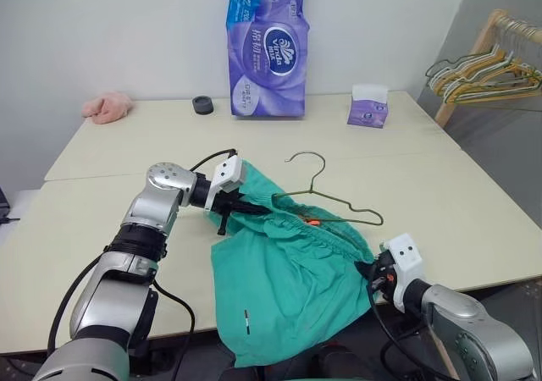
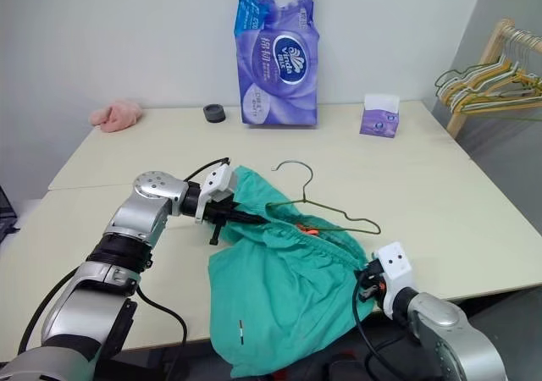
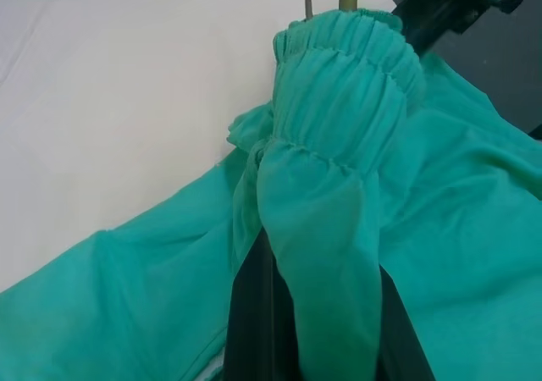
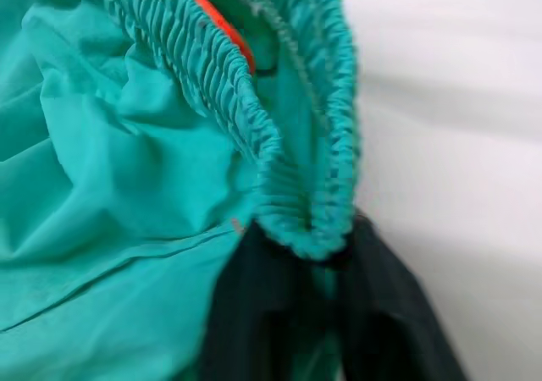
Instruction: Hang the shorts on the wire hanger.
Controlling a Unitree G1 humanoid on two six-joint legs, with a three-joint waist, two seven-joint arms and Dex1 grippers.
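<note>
- Two grippers are pinching the shorts (image 1: 284, 288) at opposite ends of the gathered waistband, as far as I am seeing from here.
- I am watching the left gripper (image 1: 246, 205) pressing its black fingers (image 3: 254, 313) together on a fold of the waistband.
- The right gripper (image 1: 373, 273) is clamping its fingers (image 4: 246, 313) shut on the waistband's other end, with the elastic looping over the fingertips.
- The shorts are sagging between the two grips, the legs draping over the near edge of the table (image 1: 127, 237).
- The wire hanger (image 1: 326, 196) is lying just behind the waistband, its lower wire tucked into the cloth and its hook pointing toward the purple tissue pack (image 1: 267, 46).
</note>
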